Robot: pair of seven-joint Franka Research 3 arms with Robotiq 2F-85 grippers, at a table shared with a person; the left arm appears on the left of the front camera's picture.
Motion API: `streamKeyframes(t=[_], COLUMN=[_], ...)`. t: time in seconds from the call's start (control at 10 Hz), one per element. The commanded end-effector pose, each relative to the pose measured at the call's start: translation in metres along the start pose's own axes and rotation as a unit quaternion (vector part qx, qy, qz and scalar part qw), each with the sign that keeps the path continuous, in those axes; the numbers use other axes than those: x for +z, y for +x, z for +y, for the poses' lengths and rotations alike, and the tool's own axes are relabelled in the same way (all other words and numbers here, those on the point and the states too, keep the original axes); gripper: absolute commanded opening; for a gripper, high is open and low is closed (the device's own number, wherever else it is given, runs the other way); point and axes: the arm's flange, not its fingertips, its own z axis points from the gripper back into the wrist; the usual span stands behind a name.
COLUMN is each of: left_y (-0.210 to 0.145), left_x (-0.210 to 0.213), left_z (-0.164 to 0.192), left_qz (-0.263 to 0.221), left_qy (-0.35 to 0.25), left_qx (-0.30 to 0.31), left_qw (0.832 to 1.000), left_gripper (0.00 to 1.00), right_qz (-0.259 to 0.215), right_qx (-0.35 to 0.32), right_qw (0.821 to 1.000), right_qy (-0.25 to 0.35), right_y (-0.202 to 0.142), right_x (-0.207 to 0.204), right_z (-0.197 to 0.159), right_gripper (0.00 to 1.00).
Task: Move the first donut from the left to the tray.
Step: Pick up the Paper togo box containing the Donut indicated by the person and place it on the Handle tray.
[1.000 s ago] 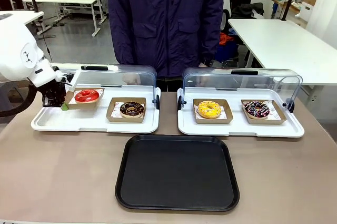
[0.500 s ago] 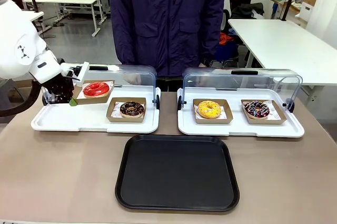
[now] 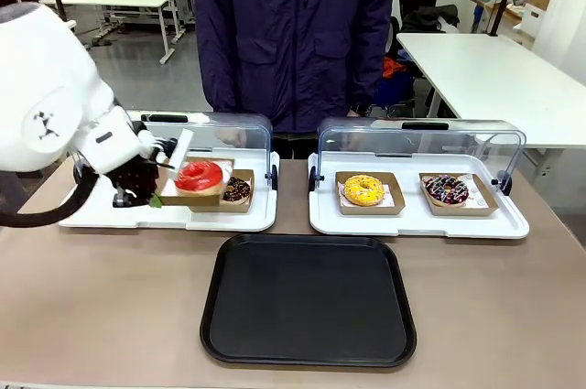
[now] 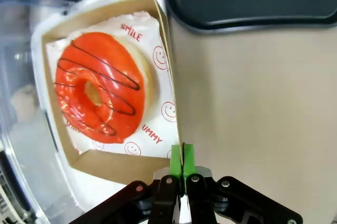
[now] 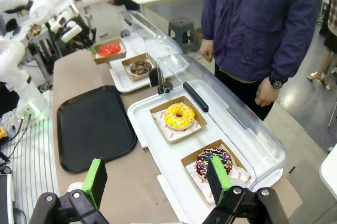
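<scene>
Paper [image 4: 158,124] reads "SMILE", "UMMY", smileys. 4 donuts [image 3: 364,189], 2 lidded white trays [image 3: 418,227], 1 black tray [image 3: 309,302]. L gripper [image 4: 182,155] clamped on cardboard holder [image 4: 113,166] of red-glazed donut [image 3: 199,176], held over left white tray [image 3: 211,221], near choc donut [image 3: 237,191]. R gripper [image 5: 156,174] fingers spread.

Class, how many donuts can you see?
4: red-glazed donut, held by the left gripper; chocolate donut, partly hidden behind it, in the left white tray; yellow donut and sprinkled donut in the right white tray.
</scene>
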Motion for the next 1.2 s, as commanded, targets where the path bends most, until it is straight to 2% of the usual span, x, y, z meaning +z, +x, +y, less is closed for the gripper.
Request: streamKeyframes(t=[0.0, 0.3, 0.4, 0.5, 0.6, 0.9, 1.1], left_y=[0.024, 0.061, 0.072, 0.077, 0.080, 0.080, 0.102], left_x=[-0.001, -0.003, -0.006, -0.009, -0.002, -0.002, -0.014], left_z=[-0.021, -0.059, -0.067, -0.072, -0.030, -0.030, -0.042], left_qz=[0.007, -0.013, -0.008, 0.006, -0.015, -0.015, -0.029], left_qy=[-0.014, -0.012, -0.031, -0.014, -0.023, -0.023, -0.005], left_qx=[-0.006, -0.022, -0.025, -0.006, -0.032, -0.032, -0.017], left_qw=[1.000, 1.000, 0.999, 1.000, 0.999, 0.999, 0.999], left_gripper=[0.01, 0.01, 0.01, 0.01, 0.01, 0.01, 0.01], right_qz=[-0.007, -0.007, -0.007, -0.007, -0.007, -0.007, -0.007], right_qx=[0.007, 0.007, 0.007, 0.007, 0.007, 0.007, 0.007], right_qw=[1.000, 1.000, 1.000, 1.000, 1.000, 1.000, 1.000], right_qy=[0.001, 0.001, 0.001, 0.001, 0.001, 0.001, 0.001], right_y=[0.003, 0.003, 0.003, 0.003, 0.003, 0.003, 0.003], right_x=[0.000, 0.000, 0.000, 0.000, 0.000, 0.000, 0.000], right_z=[0.000, 0.000, 0.000, 0.000, 0.000, 0.000, 0.000], right_gripper=[1.00, 1.00, 1.00, 1.00, 1.00, 1.00, 1.00])
